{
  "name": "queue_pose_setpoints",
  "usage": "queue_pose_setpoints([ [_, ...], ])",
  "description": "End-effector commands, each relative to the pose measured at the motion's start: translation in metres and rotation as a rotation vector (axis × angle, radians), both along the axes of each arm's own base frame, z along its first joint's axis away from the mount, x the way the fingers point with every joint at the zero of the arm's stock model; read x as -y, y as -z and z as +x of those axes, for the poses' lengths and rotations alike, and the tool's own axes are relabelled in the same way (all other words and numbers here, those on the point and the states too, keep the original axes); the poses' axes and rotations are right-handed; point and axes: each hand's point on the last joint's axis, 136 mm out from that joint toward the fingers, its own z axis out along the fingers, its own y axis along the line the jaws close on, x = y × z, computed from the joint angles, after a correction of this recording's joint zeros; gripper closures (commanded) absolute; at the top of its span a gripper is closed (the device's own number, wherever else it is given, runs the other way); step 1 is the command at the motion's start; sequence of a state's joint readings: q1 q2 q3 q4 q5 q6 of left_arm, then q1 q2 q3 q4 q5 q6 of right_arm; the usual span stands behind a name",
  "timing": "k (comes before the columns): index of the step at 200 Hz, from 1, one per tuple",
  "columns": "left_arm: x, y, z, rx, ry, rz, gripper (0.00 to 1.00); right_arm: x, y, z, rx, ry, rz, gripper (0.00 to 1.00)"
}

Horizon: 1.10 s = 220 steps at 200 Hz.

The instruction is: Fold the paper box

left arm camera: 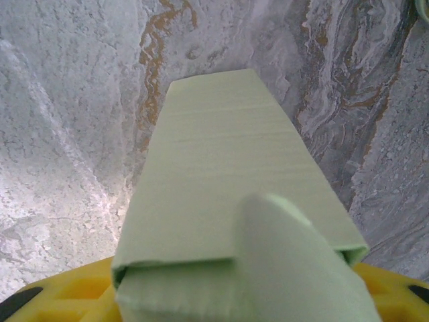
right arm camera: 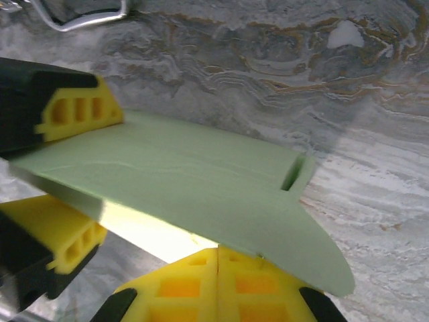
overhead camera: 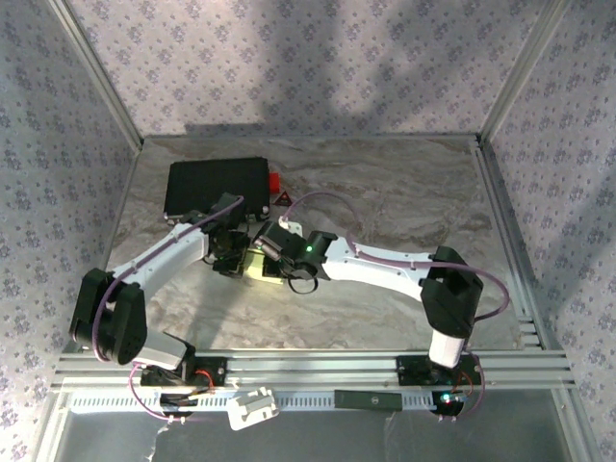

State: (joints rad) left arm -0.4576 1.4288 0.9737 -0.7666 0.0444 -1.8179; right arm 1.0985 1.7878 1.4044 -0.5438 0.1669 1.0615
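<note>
The paper box (overhead camera: 258, 269) is a pale yellow-green flat sleeve, lifted just off the marble table (overhead camera: 385, 192) between my two grippers. My left gripper (left arm camera: 228, 298) is part open around its near end, and the sleeve (left arm camera: 228, 168) stretches away from the camera. A rounded tuck flap (left arm camera: 295, 261) curls up at that end. In the right wrist view, the left gripper's yellow fingers (right arm camera: 77, 114) sit on either side of the box (right arm camera: 174, 174). My right gripper (right arm camera: 218, 258) has its yellow pads pressed together, tips against the underside of the rounded flap (right arm camera: 315, 248).
A larger black rectangular case (overhead camera: 217, 186) lies at the back left, with a small red object (overhead camera: 275, 183) beside it. Patterned walls enclose the table on three sides. A metal rail (overhead camera: 308, 371) runs along the near edge.
</note>
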Motion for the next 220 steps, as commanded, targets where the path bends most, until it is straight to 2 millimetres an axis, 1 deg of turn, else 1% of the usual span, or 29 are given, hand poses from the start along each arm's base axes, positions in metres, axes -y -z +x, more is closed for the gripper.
queue_pose_setpoints([
  [1,-0.003,-0.002,-0.005,-0.048,-0.016,0.007,0.48,0.014,0.017,0.007,-0.015,0.051,-0.076,0.95],
  [12,-0.003,-0.002,-0.005,-0.047,-0.015,0.007,0.48,0.016,0.02,0.006,-0.012,0.051,-0.088,0.95],
  [28,-0.002,-0.002,-0.004,-0.047,-0.017,0.006,0.48,0.014,0.019,0.006,-0.011,0.049,-0.085,0.95],
  [31,-0.002,-0.001,-0.004,-0.049,-0.018,0.005,0.48,0.018,0.021,0.004,-0.02,0.047,-0.107,0.96],
  [35,-0.002,-0.002,-0.004,-0.047,-0.017,0.004,0.48,0.019,0.021,0.004,-0.019,0.044,-0.114,0.96],
  [52,-0.001,-0.001,-0.003,-0.051,-0.018,0.003,0.48,0.017,0.002,0.003,0.033,0.023,-0.107,0.96],
  [69,-0.001,0.001,-0.005,-0.062,-0.027,0.004,0.49,0.014,-0.027,0.0,0.11,-0.014,-0.082,0.93],
  [76,-0.002,0.002,-0.005,-0.063,-0.035,0.004,0.5,0.015,-0.04,0.0,0.142,-0.027,-0.076,0.91],
  [84,-0.002,0.002,-0.005,-0.065,-0.044,0.003,0.52,0.022,-0.052,0.001,0.171,-0.031,-0.083,0.89],
  [97,-0.002,0.001,-0.004,-0.065,-0.05,0.004,0.52,0.035,-0.065,0.007,0.198,-0.055,-0.09,0.82],
  [105,-0.003,0.0,-0.004,-0.07,-0.052,0.007,0.52,0.036,-0.069,0.011,0.202,-0.112,-0.074,0.77],
  [112,-0.002,-0.001,-0.004,-0.071,-0.052,0.008,0.52,0.035,-0.071,0.014,0.201,-0.173,-0.062,0.74],
  [125,-0.001,-0.001,-0.003,-0.076,-0.05,0.007,0.53,0.037,-0.071,0.015,0.207,-0.274,-0.104,0.7],
  [138,-0.001,-0.002,-0.002,-0.078,-0.049,0.007,0.53,0.041,-0.065,0.015,0.223,-0.37,-0.205,0.66],
  [162,-0.001,-0.001,-0.001,-0.083,-0.05,0.011,0.54,0.038,-0.051,0.013,0.214,-0.492,-0.319,0.65],
  [177,0.0,0.0,-0.001,-0.086,-0.051,0.012,0.54,0.035,-0.044,0.012,0.2,-0.522,-0.375,0.65],
  [202,-0.001,-0.001,-0.001,-0.085,-0.053,0.015,0.54,0.04,-0.034,0.02,0.176,-0.493,-0.461,0.66],
  [220,-0.001,-0.002,0.001,-0.08,-0.048,0.014,0.54,0.04,-0.03,0.023,0.178,-0.488,-0.48,0.68],
])
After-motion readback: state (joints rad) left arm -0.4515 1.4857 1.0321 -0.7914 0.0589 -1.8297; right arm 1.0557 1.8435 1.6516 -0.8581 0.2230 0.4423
